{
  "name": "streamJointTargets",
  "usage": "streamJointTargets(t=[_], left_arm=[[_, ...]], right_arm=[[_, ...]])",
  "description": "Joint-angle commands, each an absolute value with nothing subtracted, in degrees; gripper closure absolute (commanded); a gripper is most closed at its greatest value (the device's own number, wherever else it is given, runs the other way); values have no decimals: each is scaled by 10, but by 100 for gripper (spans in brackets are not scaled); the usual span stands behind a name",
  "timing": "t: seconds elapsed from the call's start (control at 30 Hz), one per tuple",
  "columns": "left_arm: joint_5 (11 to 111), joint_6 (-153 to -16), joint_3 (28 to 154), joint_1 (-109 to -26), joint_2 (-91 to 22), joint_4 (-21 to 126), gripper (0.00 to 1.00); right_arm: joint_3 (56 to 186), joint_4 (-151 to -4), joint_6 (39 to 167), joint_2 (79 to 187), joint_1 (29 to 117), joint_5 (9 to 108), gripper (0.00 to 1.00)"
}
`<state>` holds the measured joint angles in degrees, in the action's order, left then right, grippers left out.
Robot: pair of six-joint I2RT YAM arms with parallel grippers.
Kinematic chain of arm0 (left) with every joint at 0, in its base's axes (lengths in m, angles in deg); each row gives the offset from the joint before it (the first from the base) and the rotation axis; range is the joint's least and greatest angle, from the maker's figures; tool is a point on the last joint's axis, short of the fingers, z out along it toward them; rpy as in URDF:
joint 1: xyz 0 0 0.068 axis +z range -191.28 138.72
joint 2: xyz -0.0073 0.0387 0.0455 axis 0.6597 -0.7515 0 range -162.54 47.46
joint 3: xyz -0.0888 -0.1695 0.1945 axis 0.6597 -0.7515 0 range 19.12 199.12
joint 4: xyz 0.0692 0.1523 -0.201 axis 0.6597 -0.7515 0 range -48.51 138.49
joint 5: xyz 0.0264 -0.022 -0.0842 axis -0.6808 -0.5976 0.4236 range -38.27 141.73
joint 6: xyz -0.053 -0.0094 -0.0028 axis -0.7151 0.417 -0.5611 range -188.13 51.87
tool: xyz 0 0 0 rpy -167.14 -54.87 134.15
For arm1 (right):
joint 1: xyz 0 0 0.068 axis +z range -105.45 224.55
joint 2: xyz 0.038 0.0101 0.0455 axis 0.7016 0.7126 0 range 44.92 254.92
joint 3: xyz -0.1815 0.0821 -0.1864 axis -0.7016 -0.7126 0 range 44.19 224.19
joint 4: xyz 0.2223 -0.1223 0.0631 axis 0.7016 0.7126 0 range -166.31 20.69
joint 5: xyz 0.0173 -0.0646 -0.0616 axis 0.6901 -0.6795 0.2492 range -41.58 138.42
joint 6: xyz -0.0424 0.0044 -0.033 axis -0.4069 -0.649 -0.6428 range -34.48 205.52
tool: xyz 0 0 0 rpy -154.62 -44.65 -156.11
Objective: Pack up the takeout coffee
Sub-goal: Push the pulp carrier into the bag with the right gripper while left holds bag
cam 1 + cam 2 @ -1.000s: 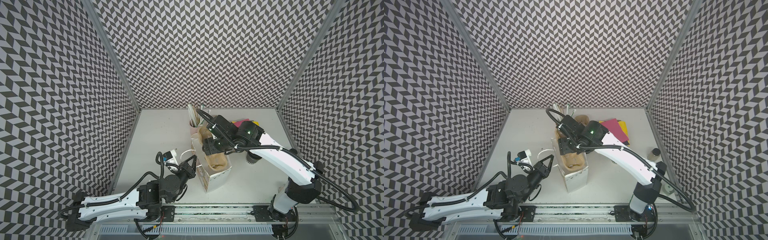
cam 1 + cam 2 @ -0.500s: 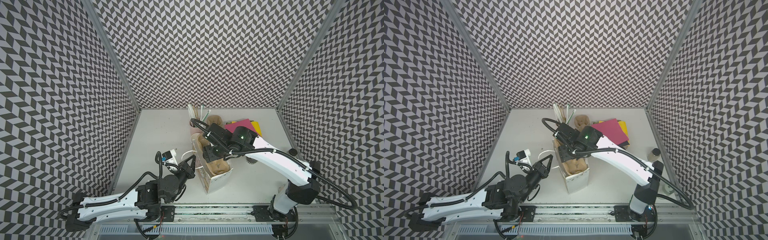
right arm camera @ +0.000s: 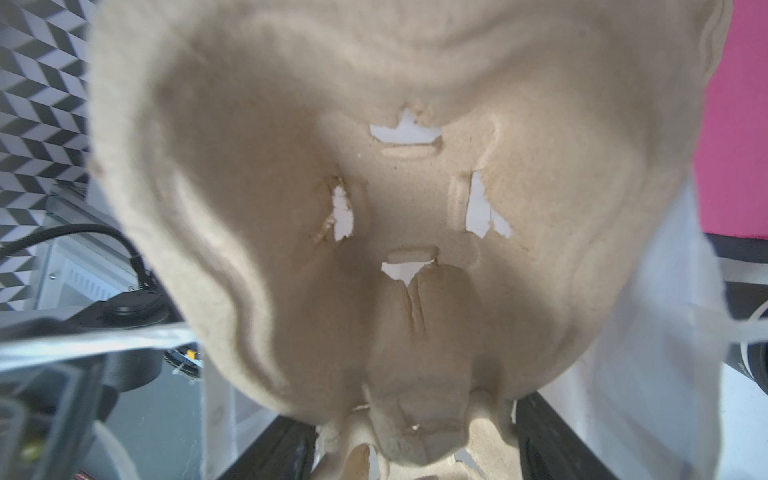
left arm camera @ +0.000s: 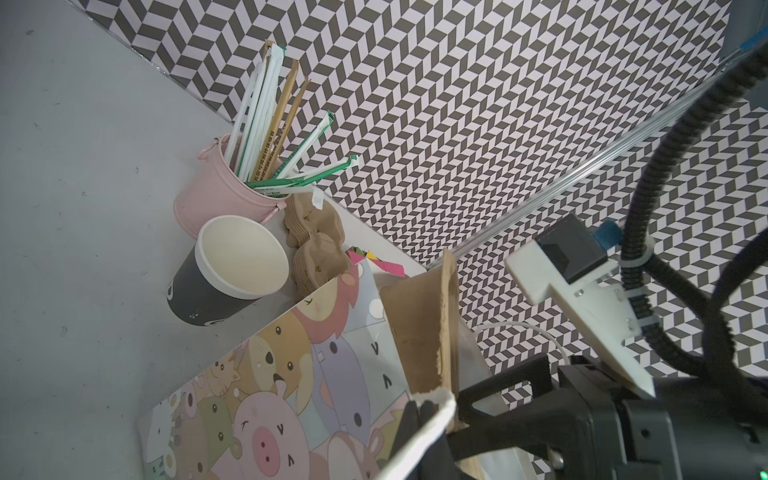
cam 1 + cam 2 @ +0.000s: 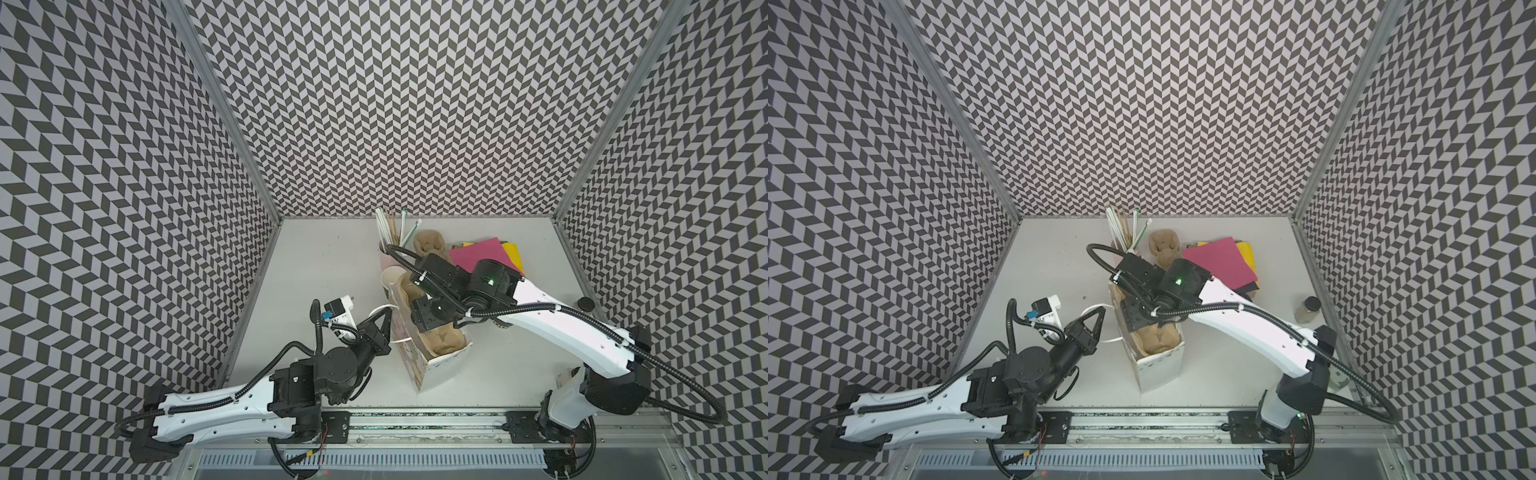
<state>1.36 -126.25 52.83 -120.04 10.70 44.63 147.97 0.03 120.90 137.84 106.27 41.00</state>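
Observation:
The takeout coffee is hidden in some views. A white paper bag [image 5: 432, 374] printed with cartoon animals [image 4: 291, 374] stands open mid-table. My left gripper [image 5: 386, 320] is shut on the bag's white handle [image 4: 432, 415] and holds that side out. My right gripper [image 5: 428, 320] reaches down into the bag's mouth. It is shut on the middle of a tan pulp cup carrier [image 5: 444, 343]. In the right wrist view the carrier [image 3: 415, 208] fills the frame, with the gripper [image 3: 415, 449] and its black fingers [image 3: 544, 440] on either side of it.
Behind the bag stand a lidless dark cup with a cream inside [image 4: 232, 270], a pink bucket of straws [image 4: 208, 199] and a stack of pulp carriers [image 5: 1165, 247]. Pink and yellow paper sheets [image 5: 1221, 262] lie back right. A small tan bottle [image 5: 1308, 309] stands by the right wall.
My right gripper has gone lower into the bag with the carrier. The left arm and the bag handle have stayed put.

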Motion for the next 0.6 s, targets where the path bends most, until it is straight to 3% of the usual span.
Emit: streamJointTargets(t=[0.0, 0.57], left_arm=[[-6, -1254, 547, -1203, 105, 432, 100], [-14, -1236, 550, -1202, 105, 432, 100]], right_arm=[[1470, -4, 1205, 1373, 1067, 395, 28], [1420, -4, 1202, 1383, 1082, 371, 28]])
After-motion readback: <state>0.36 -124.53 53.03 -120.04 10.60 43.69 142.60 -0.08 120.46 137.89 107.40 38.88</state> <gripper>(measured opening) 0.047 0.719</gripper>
